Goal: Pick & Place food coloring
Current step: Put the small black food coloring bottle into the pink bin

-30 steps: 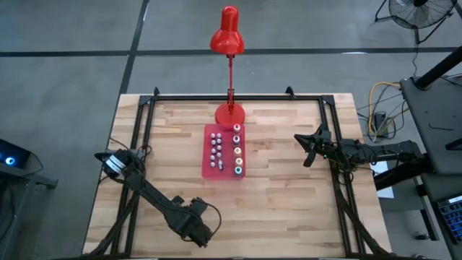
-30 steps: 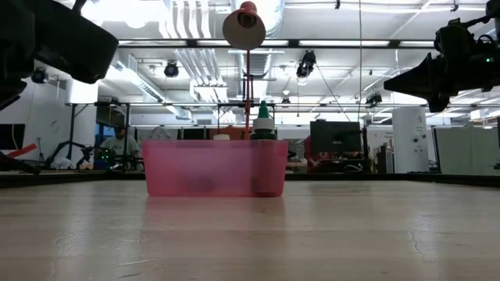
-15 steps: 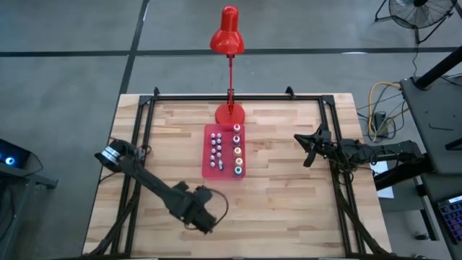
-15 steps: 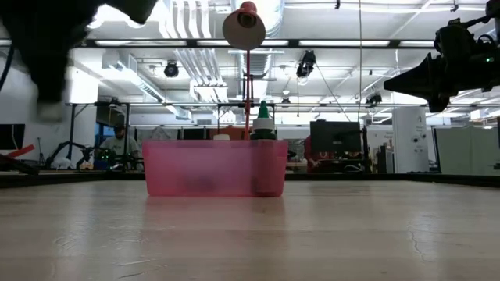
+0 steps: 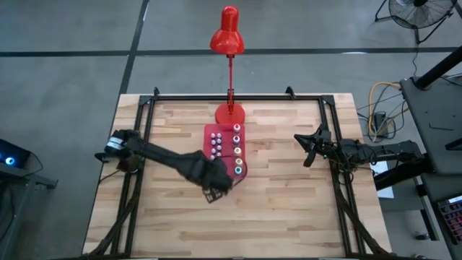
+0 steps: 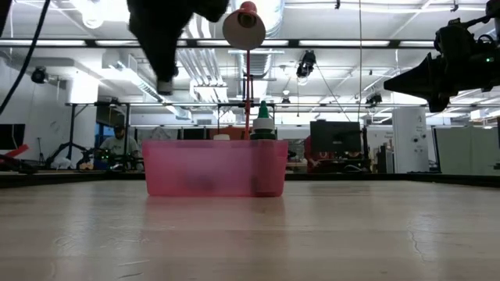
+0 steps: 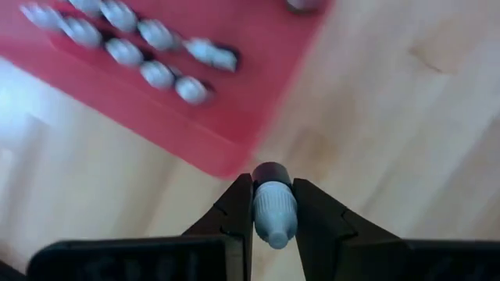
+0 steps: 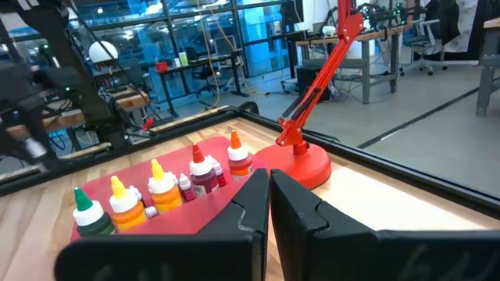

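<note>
Whitish and ribbed, a small food coloring bottle (image 7: 273, 212) is pinched between the fingers of the left gripper (image 5: 216, 189) — held just beside the near corner of the red tray (image 5: 209, 170), where other bottles (image 5: 236, 152) stand. The right gripper (image 5: 307, 148) is kept clenched, well apart.

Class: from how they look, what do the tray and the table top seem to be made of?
Tray: likely plastic; smooth red, translucent pink seen from table height.
Table top: wood, pale butcher-block strips with visible grain, slightly glossy finish.
</note>
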Controlling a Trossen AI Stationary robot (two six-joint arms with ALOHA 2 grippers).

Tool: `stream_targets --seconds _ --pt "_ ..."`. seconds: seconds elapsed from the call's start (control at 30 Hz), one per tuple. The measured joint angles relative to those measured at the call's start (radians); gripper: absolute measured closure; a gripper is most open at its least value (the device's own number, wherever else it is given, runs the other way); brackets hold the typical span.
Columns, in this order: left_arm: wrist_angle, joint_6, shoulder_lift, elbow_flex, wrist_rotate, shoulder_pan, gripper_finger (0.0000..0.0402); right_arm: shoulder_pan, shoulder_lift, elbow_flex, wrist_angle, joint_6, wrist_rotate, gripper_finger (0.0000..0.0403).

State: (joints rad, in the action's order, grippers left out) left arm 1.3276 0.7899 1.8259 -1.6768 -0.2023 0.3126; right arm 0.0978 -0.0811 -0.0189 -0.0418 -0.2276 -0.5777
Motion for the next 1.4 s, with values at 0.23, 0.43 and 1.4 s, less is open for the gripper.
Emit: stream_targets --seconds 0.23,0.43,1.4 --pt "-0.024 -0.234 0.000 0.008 -0.035 -0.107 0.0358 0.000 0.000 0.000 0.000 0.000 0.000 0.0394" --pt "-0.093 -0.452 0.000 0.060 -0.034 -0.164 0.0358 0.000 0.000 0.000 0.000 0.000 0.000 0.0394" --pt "-0.332 -0.743 0.000 0.230 0.116 -0.195 0.0358 0.000 0.000 0.000 0.000 0.000 0.000 0.0394"
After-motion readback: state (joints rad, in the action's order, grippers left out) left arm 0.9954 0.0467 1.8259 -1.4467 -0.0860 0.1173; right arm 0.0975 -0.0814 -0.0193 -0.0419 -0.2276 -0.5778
